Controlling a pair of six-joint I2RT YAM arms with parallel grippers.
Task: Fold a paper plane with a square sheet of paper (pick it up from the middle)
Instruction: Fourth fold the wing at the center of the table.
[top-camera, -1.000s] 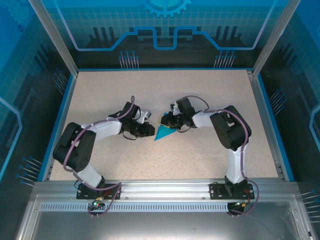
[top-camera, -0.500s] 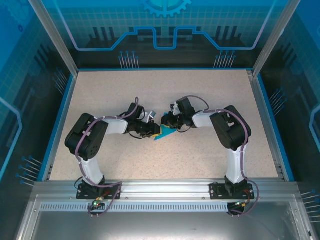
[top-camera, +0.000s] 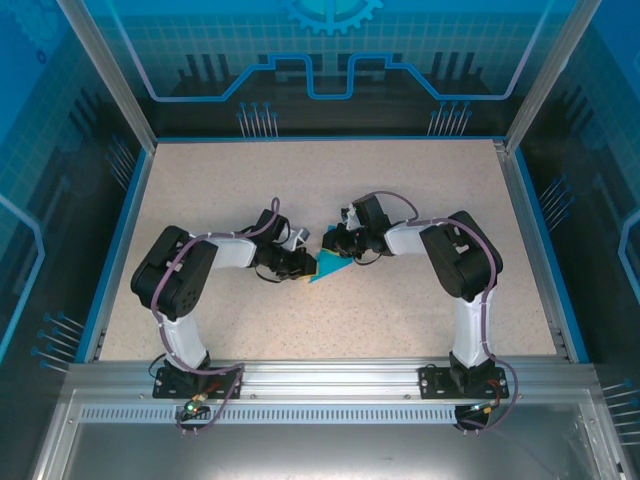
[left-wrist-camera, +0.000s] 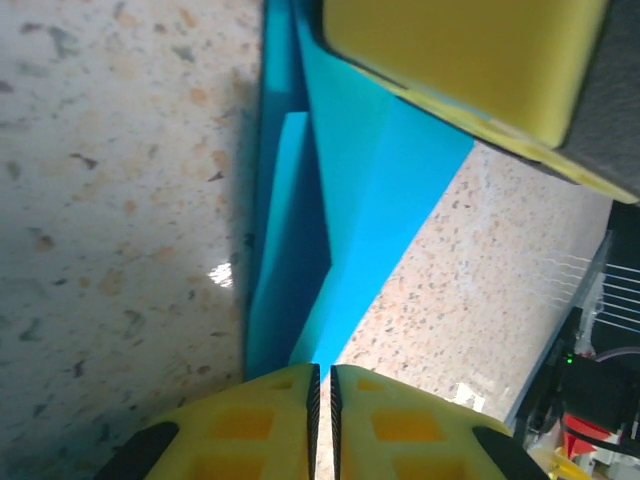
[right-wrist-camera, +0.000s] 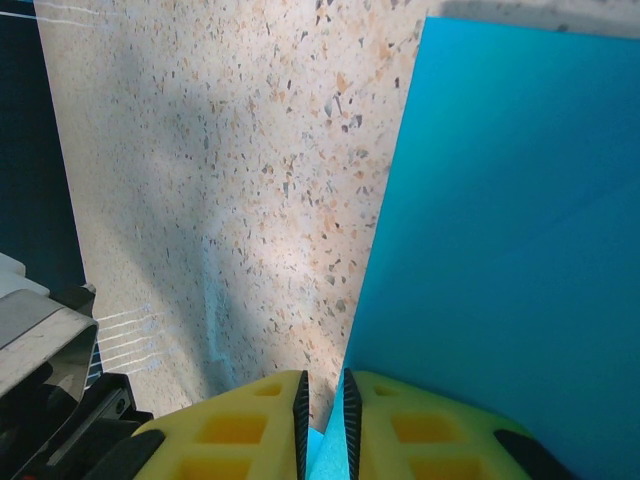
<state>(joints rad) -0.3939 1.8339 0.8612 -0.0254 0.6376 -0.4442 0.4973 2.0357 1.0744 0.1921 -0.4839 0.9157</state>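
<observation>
**A:** Which step is judged to be in hand?

**B:** A crease midway through the folding. The teal paper (top-camera: 326, 266) is seen doubled into a narrow wedge with layered flaps, not yet a finished dart. It lies on the table (top-camera: 430, 190), directly between the two tools.

**A:** How are the tools set?

**B:** The left gripper (left-wrist-camera: 322, 378) is pressed almost together. The paper's near corner runs into the thin slit between its fingers, so a pinch on the paper is read. The right gripper (right-wrist-camera: 322, 388) is likewise closed to a sliver with teal showing inside it. The sheet spreads ahead of its tips and to their right.

**A:** What is called for next?

**B:** Probably a flap is to be drawn over the centre crease by one tool while the sheet is pinned by the other. The pull would best be kept along the crease, so that nothing is torn or skewed.

**A:** Edges and room?

**B:** A straight outer edge runs away from the left tips toward the right tool's yellow pad (left-wrist-camera: 460, 60), which is seen over the paper's far end. Bare tabletop is left open to the left of each tool's tips. The blue rim (top-camera: 330, 139) is well apart. The tight spot is judged to be between the tools themselves.
</observation>
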